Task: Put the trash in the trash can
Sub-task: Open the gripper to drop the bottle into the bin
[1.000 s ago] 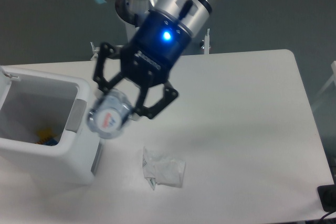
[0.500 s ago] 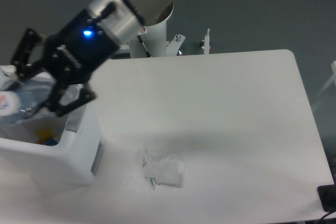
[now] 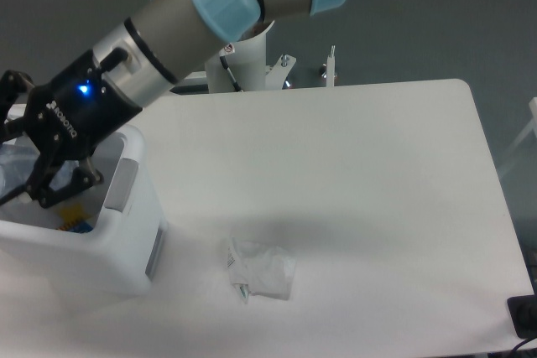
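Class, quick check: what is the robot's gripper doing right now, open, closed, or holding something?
Gripper: closed on the plastic bottle, held over the open trash can.

Grey arm (image 3: 210, 6) with pale-blue joint caps, black claw (image 3: 25, 153), blue light.

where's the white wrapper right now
The crumpled white wrapper lies on the table in the lower middle of the camera view, just right of the trash can and apart from it, well away from the gripper.
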`<control>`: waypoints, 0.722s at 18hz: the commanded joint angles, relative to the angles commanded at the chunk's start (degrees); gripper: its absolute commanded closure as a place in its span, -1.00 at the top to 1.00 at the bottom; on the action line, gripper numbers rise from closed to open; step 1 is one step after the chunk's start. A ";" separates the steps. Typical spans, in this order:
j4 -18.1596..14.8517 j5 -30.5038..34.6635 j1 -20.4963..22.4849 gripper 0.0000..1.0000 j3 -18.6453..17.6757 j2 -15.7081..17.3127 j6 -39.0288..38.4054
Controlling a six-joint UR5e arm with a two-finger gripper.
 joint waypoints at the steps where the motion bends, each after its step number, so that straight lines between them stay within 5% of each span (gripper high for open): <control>1: 0.00 0.09 -0.09 0.57 -0.35 0.17 0.00; 6: -0.09 0.09 -0.09 0.99 -0.96 1.14 -0.44; 10: -0.18 0.00 0.70 1.00 -1.23 1.23 -0.79; 13: -0.26 0.00 5.08 1.00 -1.32 0.62 -3.15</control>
